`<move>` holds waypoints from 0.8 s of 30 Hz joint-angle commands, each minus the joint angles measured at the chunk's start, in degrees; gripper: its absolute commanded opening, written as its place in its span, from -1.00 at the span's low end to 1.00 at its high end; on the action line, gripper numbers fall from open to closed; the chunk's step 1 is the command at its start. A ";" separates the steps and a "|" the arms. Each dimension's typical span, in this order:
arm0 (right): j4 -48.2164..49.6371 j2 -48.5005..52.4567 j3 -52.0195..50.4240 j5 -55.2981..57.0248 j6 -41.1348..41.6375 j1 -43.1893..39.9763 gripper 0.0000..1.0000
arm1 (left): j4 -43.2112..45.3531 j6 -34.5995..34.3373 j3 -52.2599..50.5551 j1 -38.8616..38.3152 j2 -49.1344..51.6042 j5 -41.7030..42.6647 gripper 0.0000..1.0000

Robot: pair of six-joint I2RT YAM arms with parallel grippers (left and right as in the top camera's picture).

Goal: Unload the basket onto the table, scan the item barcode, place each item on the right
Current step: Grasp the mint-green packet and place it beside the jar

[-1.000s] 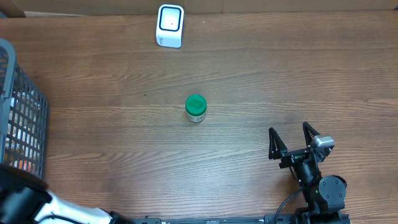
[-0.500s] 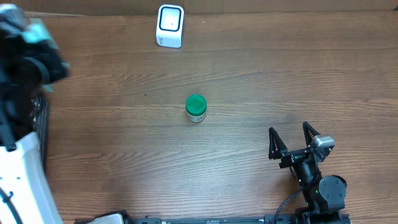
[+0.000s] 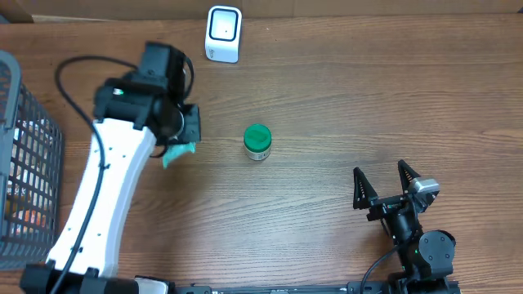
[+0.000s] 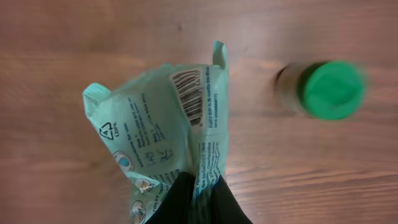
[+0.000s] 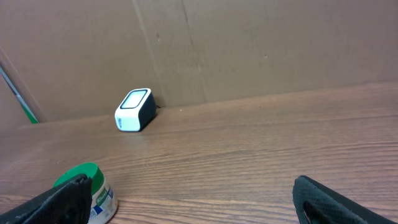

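The left tool [image 4: 200, 185] pinched the pouch [image 4: 158, 134] by one end, so its barcode [image 4: 187, 94] would best be turned flat toward the scanner [image 3: 223, 33], the right tool [image 3: 379, 169] standing spread and idle.

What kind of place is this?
Probably a mock checkout bench: a scanner stands on the wood table, a wire basket sits at its edge, and a gripped packet shows a barcode.

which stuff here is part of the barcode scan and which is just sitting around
In the job: mint packet with its barcode showing, left tool shut on it, white scanner.
Lying about: green-lidded jar, grey wire basket, right tool open and idle.
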 commanded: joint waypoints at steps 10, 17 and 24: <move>0.22 -0.46 -0.59 0.72 -0.22 0.26 1.00 | 20.22 -4.37 -22.58 -3.41 -0.42 2.47 -0.92; 0.22 -0.46 -0.59 0.72 -0.22 0.26 1.00 | 27.43 -4.85 -27.76 -11.30 1.81 1.81 -0.15; 0.22 -0.46 -0.59 0.72 -0.22 0.26 1.00 | 25.00 -4.79 -22.93 -10.91 1.33 1.86 0.42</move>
